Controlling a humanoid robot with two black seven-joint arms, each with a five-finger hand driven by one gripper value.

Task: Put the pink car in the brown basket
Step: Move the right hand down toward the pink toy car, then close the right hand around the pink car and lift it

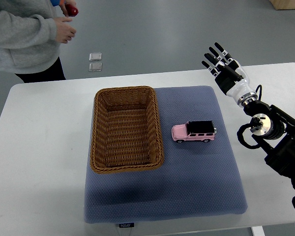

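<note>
- Pink car (194,132) with a black roof sits on its wheels on the blue mat (196,187), lying crosswise with its length running 3 to 9 o'clock.
- Car is just beside the basket (99,147), at the basket's 3 o'clock, not touching it.
- Basket is brown wicker, rectangular and upright, on the left part of the mat, with its long side running 12 to 6 o'clock; nothing shows inside it.
- Mat lies in the middle of the white surface (39,147), with a small label at its near edge.
- Right hand (222,65) hangs at about 1 o'clock from the car, well apart from it, over the far right edge of the surface.
- Its black fingers (212,55) are spread apart and stretched toward 11 o'clock, holding nothing.
- Its white wrist and black arm (270,132) run back toward 4 o'clock and leave at the right edge.
- Person in a grey sleeve (19,29) stands at 11 o'clock beyond the surface, with a hand (65,30) held near a small red thing (73,10).
- Two small clear squares (95,61) lie on the grey floor beyond the surface, at 12 o'clock from the basket.
</note>
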